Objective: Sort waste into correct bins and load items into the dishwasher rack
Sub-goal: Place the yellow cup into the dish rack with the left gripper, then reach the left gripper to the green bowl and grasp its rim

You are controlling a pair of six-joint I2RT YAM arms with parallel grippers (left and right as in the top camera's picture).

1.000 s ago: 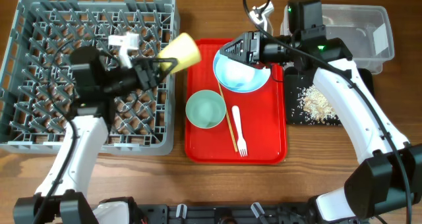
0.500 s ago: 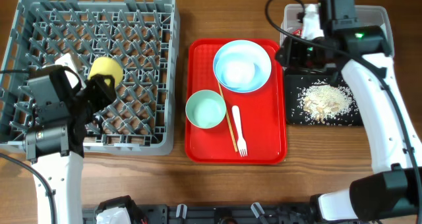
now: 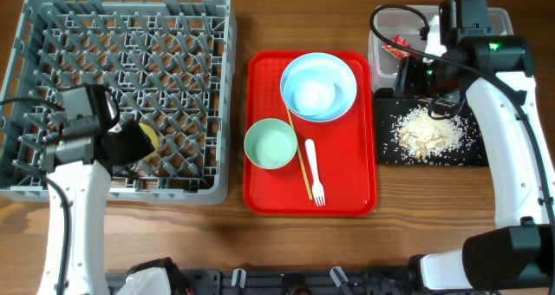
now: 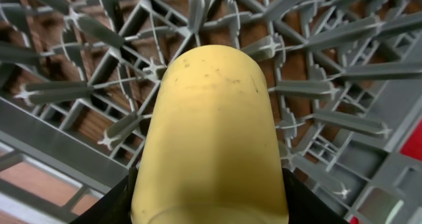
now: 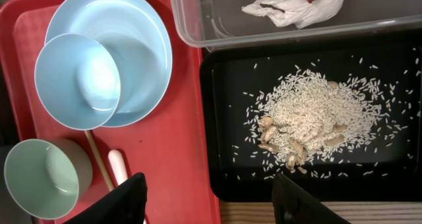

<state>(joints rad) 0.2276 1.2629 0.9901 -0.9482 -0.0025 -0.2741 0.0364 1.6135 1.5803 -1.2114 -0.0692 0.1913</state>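
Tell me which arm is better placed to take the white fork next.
Right. The right gripper is open, near the red tray holding the fork; the left gripper is shut on the yellow cup at the rack.

Overhead: fixed above the table (image 3: pixel 260 17), facing straight down, set well back. Full coverage from dishwasher rack (image 3: pixel 221 113) at left, across red serving tray (image 3: pixel 347 173), to clear tub (image 3: pixel 501 22) and black tray (image 3: pixel 386 152) at right.

Left wrist: extremely close, aimed down along the yellow cup (image 4: pixel 211 138) into the rack pegs; cup in the lower middle of the frame. Shared with overhead: that cup and a small patch of rack, halfway down and left in the overhead frame.

Right wrist: moderate height, facing almost straight down over the seam between red serving tray and black tray. Shared with overhead: pale-blue plate (image 5: pixel 145 39), pale-blue bowl (image 5: pixel 78 79), pale-green bowl (image 5: pixel 39 178), rice crumbs (image 5: pixel 310 122), one edge of the clear tub.

Wrist views: opposite ends of the table.
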